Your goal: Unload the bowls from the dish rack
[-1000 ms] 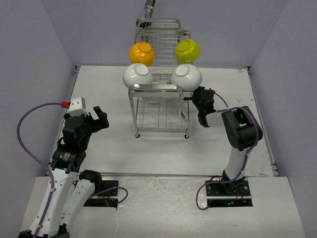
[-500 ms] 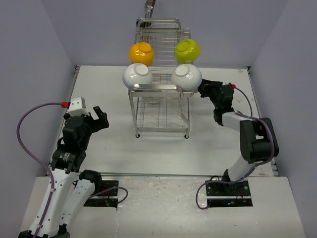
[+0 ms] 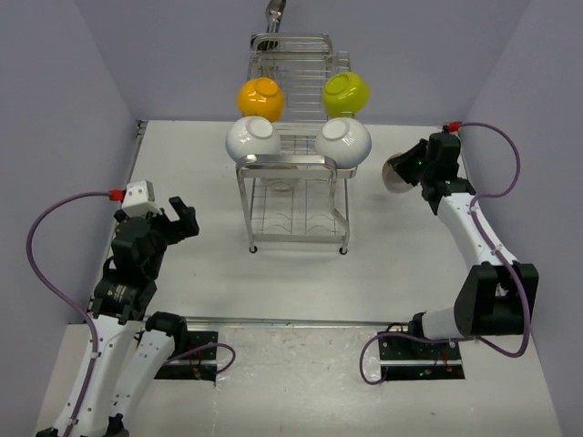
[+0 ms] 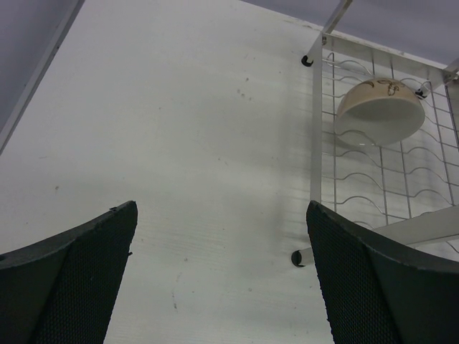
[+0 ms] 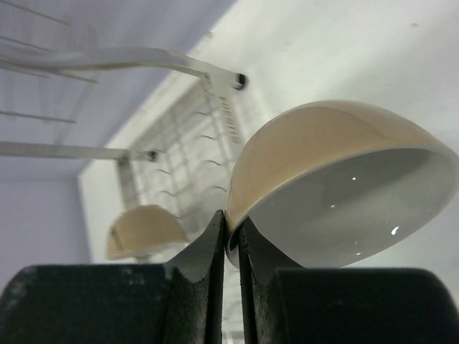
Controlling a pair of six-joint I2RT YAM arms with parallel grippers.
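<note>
The chrome wire dish rack (image 3: 293, 196) stands at the table's middle back. On its top hang an orange-yellow bowl (image 3: 260, 98), a lime green bowl (image 3: 346, 92) and two white bowls (image 3: 252, 139) (image 3: 345, 139). One more bowl (image 4: 380, 107) stands tilted on its side on the lower tier, also seen in the right wrist view (image 5: 143, 231). My right gripper (image 3: 414, 168) (image 5: 231, 231) is shut on the rim of a beige-backed, white-lined bowl (image 3: 397, 173) (image 5: 344, 193), held right of the rack above the table. My left gripper (image 3: 175, 223) (image 4: 221, 209) is open and empty, left of the rack.
The rack's slim legs (image 4: 300, 256) stand on the white table (image 3: 209, 264). Purple walls close in the back and both sides. A metal strip (image 3: 301, 320) runs along the table's near edge by the arm bases.
My right arm has swung right and back, away from the rack's side, carrying the bowl out with it. The left arm has barely moved.
</note>
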